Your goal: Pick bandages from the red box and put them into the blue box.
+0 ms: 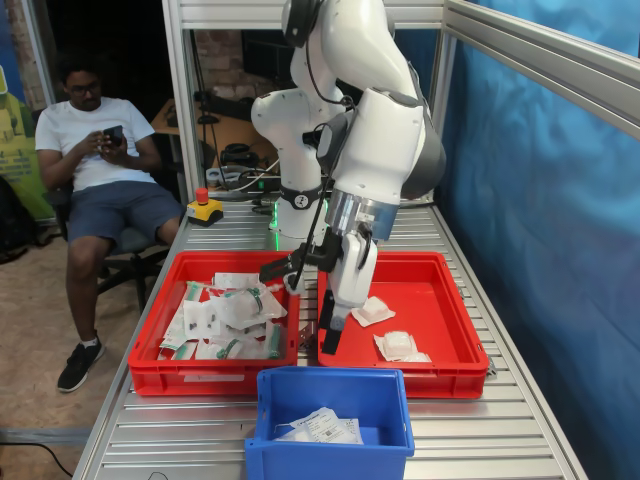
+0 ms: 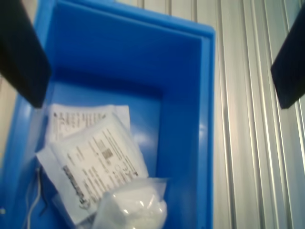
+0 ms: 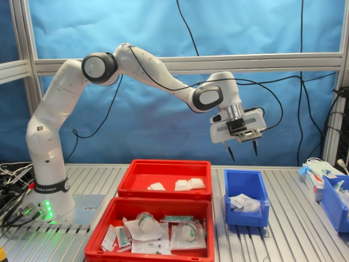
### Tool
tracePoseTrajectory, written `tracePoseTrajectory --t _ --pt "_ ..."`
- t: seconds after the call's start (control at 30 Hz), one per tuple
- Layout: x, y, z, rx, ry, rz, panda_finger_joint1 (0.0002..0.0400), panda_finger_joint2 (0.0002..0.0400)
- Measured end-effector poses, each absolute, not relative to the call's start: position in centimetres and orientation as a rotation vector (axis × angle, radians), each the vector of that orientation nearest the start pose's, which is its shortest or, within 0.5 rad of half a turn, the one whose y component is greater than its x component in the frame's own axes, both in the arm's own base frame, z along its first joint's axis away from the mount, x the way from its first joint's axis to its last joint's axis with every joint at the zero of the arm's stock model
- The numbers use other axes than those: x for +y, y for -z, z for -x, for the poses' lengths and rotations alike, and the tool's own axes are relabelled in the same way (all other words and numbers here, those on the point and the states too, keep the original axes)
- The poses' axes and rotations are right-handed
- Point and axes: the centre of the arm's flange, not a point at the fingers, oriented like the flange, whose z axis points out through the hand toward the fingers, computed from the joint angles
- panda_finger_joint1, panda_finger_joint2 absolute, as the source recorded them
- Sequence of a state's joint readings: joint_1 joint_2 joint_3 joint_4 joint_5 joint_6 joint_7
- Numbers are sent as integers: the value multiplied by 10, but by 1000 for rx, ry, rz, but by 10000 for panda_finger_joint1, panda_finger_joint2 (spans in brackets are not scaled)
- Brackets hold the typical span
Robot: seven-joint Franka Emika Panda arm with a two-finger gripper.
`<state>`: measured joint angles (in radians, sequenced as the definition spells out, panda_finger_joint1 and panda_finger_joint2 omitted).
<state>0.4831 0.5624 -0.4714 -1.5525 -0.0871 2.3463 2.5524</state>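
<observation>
Blue box (image 1: 330, 420) sat nearest camera in first exterior view, front of desk (image 1: 180, 440), holding printed flat packets and one puffy bandage (image 2: 136, 210); end effector (image 3: 242, 149) hung above it, fingers spread, empty; remaining bandages (image 3: 188, 184) lay in red box (image 3: 163, 167), beyond twin red tray (image 3: 147, 207) heaped with green-marked packets; judged from second exterior view, next pick lay toward second exterior view's left and lower, across blue box rim; seated onlooker (image 1: 95, 170) checked phone left of desk.
</observation>
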Motion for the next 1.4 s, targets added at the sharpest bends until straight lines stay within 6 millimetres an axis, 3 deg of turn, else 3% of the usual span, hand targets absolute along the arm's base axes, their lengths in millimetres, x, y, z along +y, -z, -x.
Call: tracePoseTrajectory --t 0.37,0.6,0.87,1.03,1.4 --pt "68 -417 -682 2684 380 1051 400 400" --pt "56 -441 -642 2688 276 1025 400 400" --pt "37 -449 -601 2738 216 1006 400 400" --pt "22 -455 -558 2854 162 1009 400 400" --pt "17 -479 -515 2925 153 1015 400 400"
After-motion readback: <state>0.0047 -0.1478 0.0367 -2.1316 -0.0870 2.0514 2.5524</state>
